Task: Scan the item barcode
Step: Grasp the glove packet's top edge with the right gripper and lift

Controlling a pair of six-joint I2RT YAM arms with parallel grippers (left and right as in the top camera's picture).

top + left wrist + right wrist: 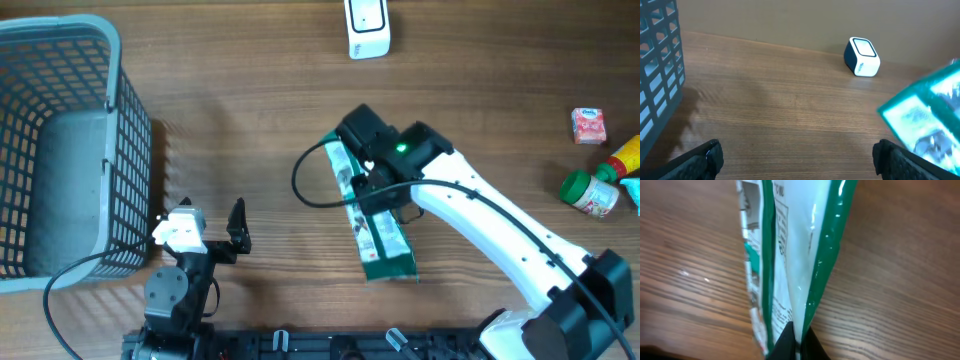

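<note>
Right pincer (pixel 365 188) pinching packet (pixel 385 245) edge; long axis points roughly toward scanner (pixel 367 28), well apart. Left pincer (pixel 210 215) spread; barcode side unclear.

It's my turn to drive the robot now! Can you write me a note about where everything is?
Left hand: open, empty, beside the basket.
Right hand: shut on the green packet, mid-table.
Scanner: at the far edge, well apart from the packet.
Done: packet gripped.
Left: bring its barcode to the scanner.
</note>
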